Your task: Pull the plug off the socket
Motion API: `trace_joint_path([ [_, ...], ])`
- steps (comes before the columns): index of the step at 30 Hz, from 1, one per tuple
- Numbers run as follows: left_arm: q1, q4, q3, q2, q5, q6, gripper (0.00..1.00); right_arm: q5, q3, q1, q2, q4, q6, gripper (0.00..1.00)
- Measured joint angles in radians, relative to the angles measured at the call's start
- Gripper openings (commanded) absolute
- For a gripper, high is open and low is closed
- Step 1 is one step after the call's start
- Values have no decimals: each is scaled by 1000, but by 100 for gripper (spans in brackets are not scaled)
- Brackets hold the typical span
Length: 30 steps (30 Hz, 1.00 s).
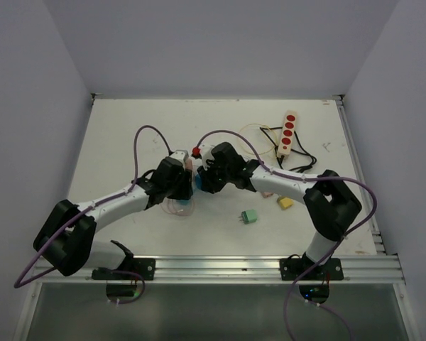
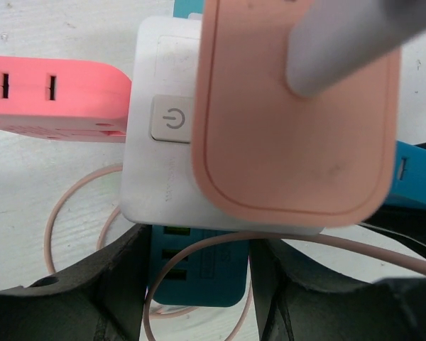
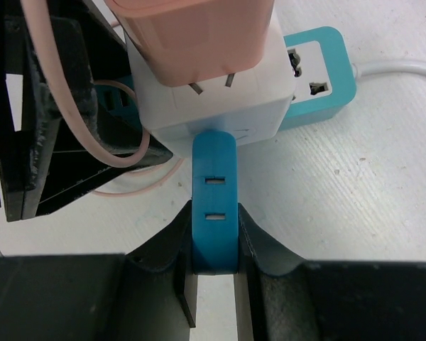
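Pinching the blue plug (image 3: 214,170), the right gripper (image 3: 213,249) is closed; left gripper (image 2: 199,270) clamps the white-and-teal cube socket (image 2: 156,185), its button (image 2: 171,119) marked with a power symbol

Mid-table, between the two arms, we find the socket block (image 2: 163,163). A large adapter (image 2: 291,142) sits on its top face. A side adapter (image 2: 50,99) sticks out to its left in the left wrist view. The plug (image 3: 214,163) juts from the face towards the right wrist, between the fingers of the right gripper (image 3: 214,227). The left gripper (image 2: 199,241) flanks the adjacent end. A cord (image 2: 78,213) loops on the table (image 1: 128,128) beside the block. The power strip (image 1: 287,133) lies far back on the right. A loose adapter (image 1: 249,216) lies near the front, and a second loose adapter (image 1: 285,202) lies to its right, apart.
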Motion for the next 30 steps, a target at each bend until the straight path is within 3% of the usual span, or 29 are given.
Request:
trace_joint_path([
  [10, 1, -18, 32, 40, 40, -34, 0, 14, -20, -10, -53, -66, -41, 0],
  [17, 57, -26, 35, 68, -100, -45, 0, 15, -79, -32, -232, -170, -46, 0],
  [22, 60, -27, 35, 70, -124, -52, 0, 23, -152, -47, -292, -179, -13, 0],
  [30, 60, -57, 32, 40, -110, -6, 0, -36, -354, -282, -340, -123, 178, 0],
])
